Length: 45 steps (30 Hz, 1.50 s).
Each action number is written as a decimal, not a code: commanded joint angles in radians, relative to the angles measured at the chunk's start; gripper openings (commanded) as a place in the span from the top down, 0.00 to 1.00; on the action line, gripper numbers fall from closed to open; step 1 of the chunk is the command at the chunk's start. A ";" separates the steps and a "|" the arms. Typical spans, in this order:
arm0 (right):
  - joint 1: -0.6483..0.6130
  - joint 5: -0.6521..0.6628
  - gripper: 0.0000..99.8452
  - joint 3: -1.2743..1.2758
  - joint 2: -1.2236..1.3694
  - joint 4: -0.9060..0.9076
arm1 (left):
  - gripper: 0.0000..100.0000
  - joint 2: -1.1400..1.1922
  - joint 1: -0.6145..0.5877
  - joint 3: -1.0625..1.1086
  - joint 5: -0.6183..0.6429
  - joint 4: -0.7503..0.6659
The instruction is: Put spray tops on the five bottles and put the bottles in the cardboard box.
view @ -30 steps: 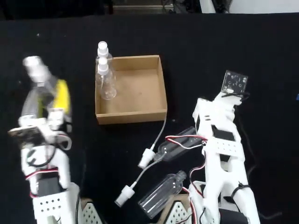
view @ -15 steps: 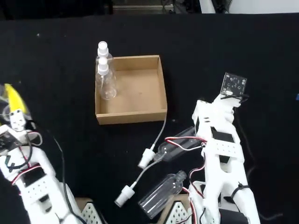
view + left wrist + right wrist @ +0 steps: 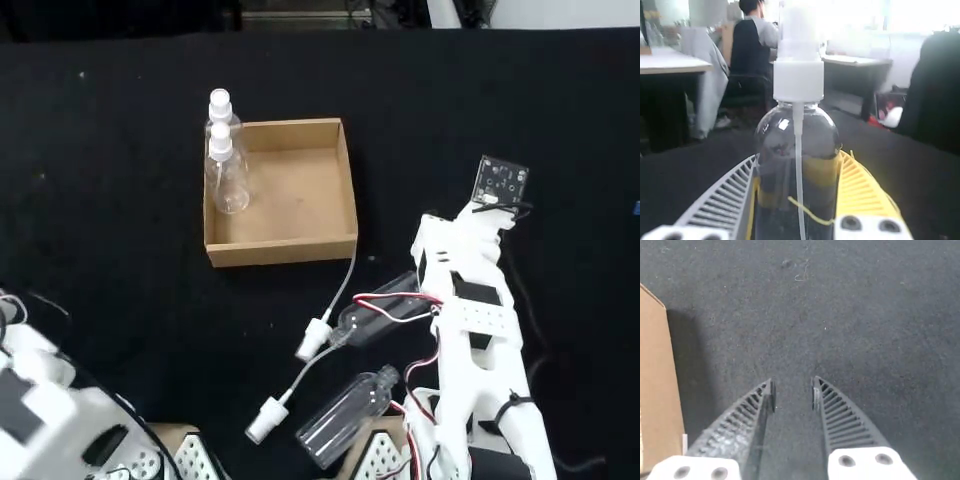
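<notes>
L pincer [image 3: 799, 200] pinching clear plastic bottle w/ white spray top [image 3: 790, 145]; R pincer [image 3: 792, 390] slightly spread, empty. Risk: smooth bottle may slip before reaching brown cardboard box [image 3: 280, 247], upper-centre frame.

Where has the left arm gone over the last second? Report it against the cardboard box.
Yes. In the high view the left arm, gripping a bottle, has swung away from the cardboard box toward the lower left corner.
</notes>
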 commanded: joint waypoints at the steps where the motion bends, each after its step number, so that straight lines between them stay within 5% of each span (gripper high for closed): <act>1: -0.011 0.003 0.90 -0.004 -0.033 -0.026 | 0.92 0.279 -0.042 -0.108 -0.002 -0.377; 13: -0.011 0.003 0.90 -0.004 -0.033 -0.026 | 0.91 0.667 -0.111 -0.387 -0.002 -0.399; 36: -0.006 0.003 0.90 -0.004 -0.033 -0.026 | 0.91 0.744 -0.120 -0.418 -0.078 -0.396; 45: -0.006 0.003 0.90 -0.004 -0.033 -0.026 | 0.68 0.741 -0.120 -0.418 -0.071 -0.396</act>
